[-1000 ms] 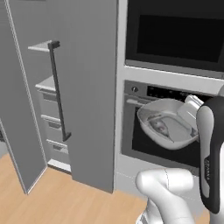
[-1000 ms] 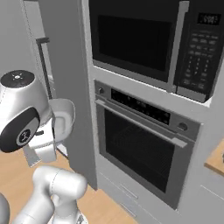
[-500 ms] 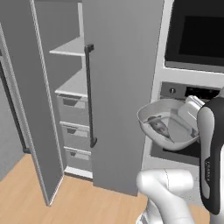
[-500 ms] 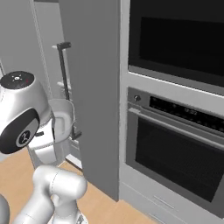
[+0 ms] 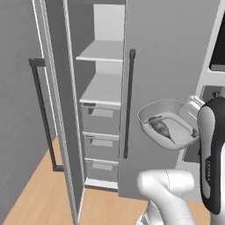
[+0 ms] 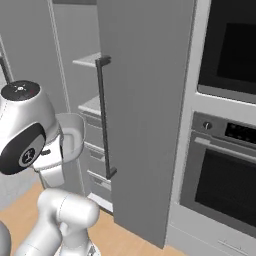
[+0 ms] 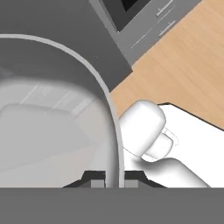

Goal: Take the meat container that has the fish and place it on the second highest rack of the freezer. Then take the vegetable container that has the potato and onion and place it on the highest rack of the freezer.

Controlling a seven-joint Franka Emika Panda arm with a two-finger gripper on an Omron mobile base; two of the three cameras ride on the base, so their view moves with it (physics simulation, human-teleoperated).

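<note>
Gripper (image 7: 107, 181) pinches the rim of the tub (image 5: 169, 131), one fingertip on each side of its wall, holding it in the air with the fish (image 5: 159, 127) lying inside. Tub hangs to the right of the open freezer (image 5: 105, 114), in front of its closed right door and near the dark handle (image 5: 128, 103). Two pale shelves (image 5: 104, 90) sit above grey drawers (image 5: 100, 118) inside.

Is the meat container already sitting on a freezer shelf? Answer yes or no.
No: in the left base view the meat container with the fish hangs in the air beside the door, outside the freezer, and both shelves are bare.
</note>
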